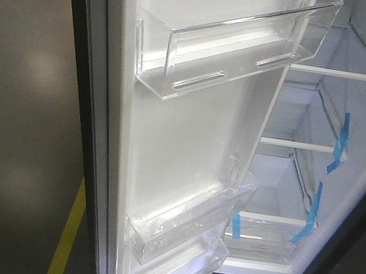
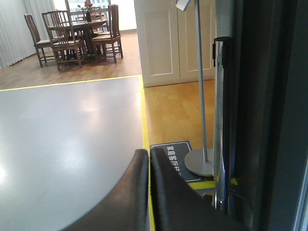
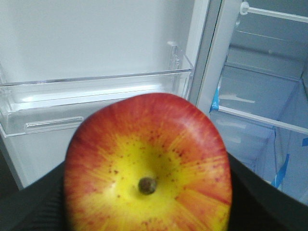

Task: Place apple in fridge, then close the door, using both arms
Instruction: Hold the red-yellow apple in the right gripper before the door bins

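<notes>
- Door (image 1: pixel 188 145): was recorded wide open, its white-lined face turned out. Nothing was seen in the upper clear bin (image 1: pixel 235 40).
- Fridge (image 1: pixel 301 193): glass shelves (image 1: pixel 295 144) were edged with blue tape strips (image 1: pixel 342 140). No apple was seen on them.
- Progress: neither step was judged done. Placing the apple and closing the door were both left.
- Left gripper (image 2: pixel 148 159): fingers were pressed together with nothing held, above the grey floor (image 2: pixel 72 144).
- Right gripper (image 3: pixel 147 192): was clamped on the apple (image 3: pixel 147 159), with dark pads (image 3: pixel 260 202) seen at either side. The apple was held in the air before a door bin, with the shelves to its right.
</notes>
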Robot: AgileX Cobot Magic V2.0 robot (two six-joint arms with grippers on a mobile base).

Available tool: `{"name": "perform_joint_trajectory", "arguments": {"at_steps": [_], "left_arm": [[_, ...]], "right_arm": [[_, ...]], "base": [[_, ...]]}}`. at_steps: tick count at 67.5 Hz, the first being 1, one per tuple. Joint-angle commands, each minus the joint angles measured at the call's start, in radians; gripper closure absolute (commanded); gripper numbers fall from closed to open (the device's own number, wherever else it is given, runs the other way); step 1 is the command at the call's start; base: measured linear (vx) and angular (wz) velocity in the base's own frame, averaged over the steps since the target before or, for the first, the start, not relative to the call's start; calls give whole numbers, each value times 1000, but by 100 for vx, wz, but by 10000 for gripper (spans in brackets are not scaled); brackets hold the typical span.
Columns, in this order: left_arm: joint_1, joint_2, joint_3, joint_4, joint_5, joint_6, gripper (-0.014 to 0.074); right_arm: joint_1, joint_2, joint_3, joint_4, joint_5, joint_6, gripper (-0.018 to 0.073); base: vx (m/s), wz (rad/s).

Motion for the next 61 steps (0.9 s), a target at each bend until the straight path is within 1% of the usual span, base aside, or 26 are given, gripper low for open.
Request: {"name": "perform_joint_trajectory", "arguments": {"at_steps": [1, 61], "left_arm": [[2, -16, 28, -5, -74, -10, 602], [2, -16, 28, -5, -74, -10, 602]], "right_arm": [[1, -4, -28, 21, -77, -8, 517], [1, -4, -28, 21, -76, -8, 517]], "base": [[2, 1], [0, 0]]}}
